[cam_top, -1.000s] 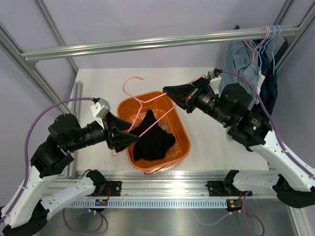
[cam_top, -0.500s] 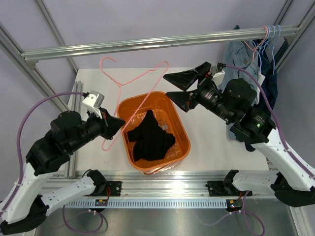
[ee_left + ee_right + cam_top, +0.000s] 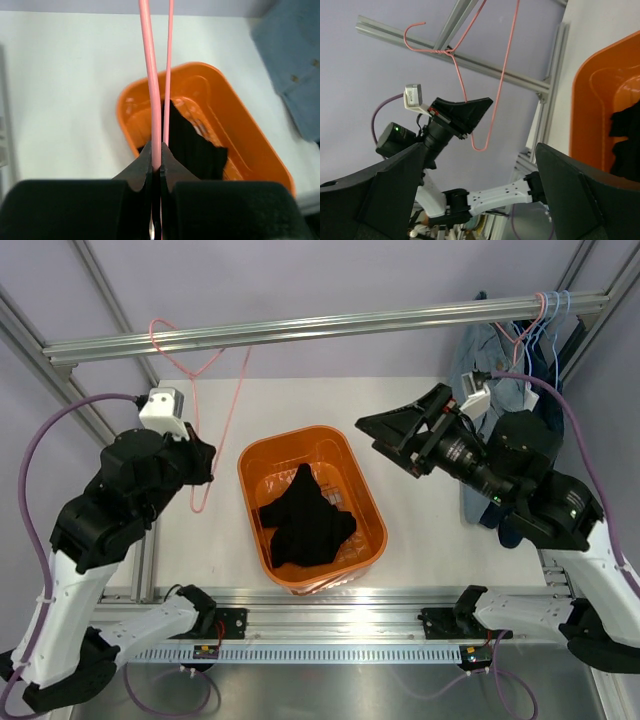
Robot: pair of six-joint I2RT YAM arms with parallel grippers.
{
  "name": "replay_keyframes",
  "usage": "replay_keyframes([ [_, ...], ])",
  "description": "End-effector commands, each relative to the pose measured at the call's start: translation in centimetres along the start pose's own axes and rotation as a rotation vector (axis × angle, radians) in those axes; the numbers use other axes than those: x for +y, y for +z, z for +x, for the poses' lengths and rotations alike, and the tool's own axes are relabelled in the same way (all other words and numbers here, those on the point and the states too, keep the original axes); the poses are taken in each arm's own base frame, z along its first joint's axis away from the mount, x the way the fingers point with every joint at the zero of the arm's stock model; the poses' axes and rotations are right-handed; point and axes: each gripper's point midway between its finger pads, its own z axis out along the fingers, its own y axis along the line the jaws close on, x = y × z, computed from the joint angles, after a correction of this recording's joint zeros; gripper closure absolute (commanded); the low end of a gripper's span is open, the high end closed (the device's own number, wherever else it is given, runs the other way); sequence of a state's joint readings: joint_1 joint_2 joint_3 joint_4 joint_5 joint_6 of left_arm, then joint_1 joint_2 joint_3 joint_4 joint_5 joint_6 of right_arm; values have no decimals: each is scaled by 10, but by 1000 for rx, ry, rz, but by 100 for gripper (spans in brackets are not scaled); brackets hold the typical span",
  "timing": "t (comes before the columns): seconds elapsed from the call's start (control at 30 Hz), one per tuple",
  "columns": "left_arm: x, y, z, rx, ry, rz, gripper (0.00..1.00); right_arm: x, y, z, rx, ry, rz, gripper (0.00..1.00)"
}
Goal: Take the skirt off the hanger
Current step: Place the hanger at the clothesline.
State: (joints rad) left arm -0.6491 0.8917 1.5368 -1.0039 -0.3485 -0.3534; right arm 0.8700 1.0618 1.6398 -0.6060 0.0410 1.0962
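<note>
An empty pink hanger (image 3: pixel 235 390) is held up at the left, its hook by the left end of the overhead rail (image 3: pixel 330 328). My left gripper (image 3: pixel 198 462) is shut on one of its wires (image 3: pixel 152 100); the right wrist view shows the same hanger (image 3: pixel 505 75) pinched in the left gripper (image 3: pixel 470 107). My right gripper (image 3: pixel 372 432) is open and holds nothing, above the table right of the basket; its jaws (image 3: pixel 480 165) point at the left arm. The light-blue denim shirt (image 3: pixel 485 365) hangs at the back right, and its edge (image 3: pixel 290 60) shows in the left wrist view.
An orange basket (image 3: pixel 370 505) in the middle of the table holds a black garment (image 3: pixel 305 520). Several pink and blue hangers (image 3: pixel 545 312) hook over the rail's right end, with dark navy jeans (image 3: pixel 548 425) beside the shirt. Slanted frame posts stand at both sides.
The right gripper let go of the pink hanger, opened wide and drew back to the right. The left arm carried the hanger back and to the left, to the rail.
</note>
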Motion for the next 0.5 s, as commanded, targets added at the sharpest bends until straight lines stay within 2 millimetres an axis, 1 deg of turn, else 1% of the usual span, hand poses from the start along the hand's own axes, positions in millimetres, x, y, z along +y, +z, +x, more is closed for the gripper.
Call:
replay_keyframes([
  [0.0,14,10,-23,-37,14,-66,100,-13,-30,-23,-100,-124,65,0],
  [0.03,17,14,-25,-32,14,-76,100,-17,-33,-25,-110,-158,78,0],
  [0.07,24,19,-27,-26,18,-92,100,-19,-40,-32,-142,-172,93,1],
  [0.1,28,22,-28,-26,20,-100,100,-26,-44,-34,-151,-183,121,1],
  [0.13,40,25,-32,-38,11,-139,100,-30,-48,-39,-176,-205,139,0],
  [0.17,41,29,-32,-29,20,-129,100,-30,-54,-42,-189,-214,140,0],
  [0.2,44,31,-35,-36,20,-128,100,-34,-57,-43,-199,-220,151,1],
  [0.23,55,33,-35,-35,10,-160,100,-35,-59,-45,-212,-230,157,1],
  [0.27,58,35,-34,-28,13,-162,100,-33,-66,-49,-231,-232,148,1],
  [0.3,62,37,-33,-21,13,-174,100,-34,-68,-51,-239,-242,152,0],
  [0.33,72,41,-28,-8,7,-204,100,-34,-71,-54,-254,-247,154,0],
  [0.37,75,42,-27,-8,7,-209,100,-33,-74,-56,-262,-256,150,1],
  [0.4,79,43,-27,-16,3,-216,100,-31,-77,-57,-268,-272,144,0],
  [0.43,90,44,-26,-17,-11,-245,100,-31,-77,-59,-276,-276,151,1],
  [0.47,93,48,-20,-1,-15,-241,100,-32,-77,-60,-277,-284,159,0],
])
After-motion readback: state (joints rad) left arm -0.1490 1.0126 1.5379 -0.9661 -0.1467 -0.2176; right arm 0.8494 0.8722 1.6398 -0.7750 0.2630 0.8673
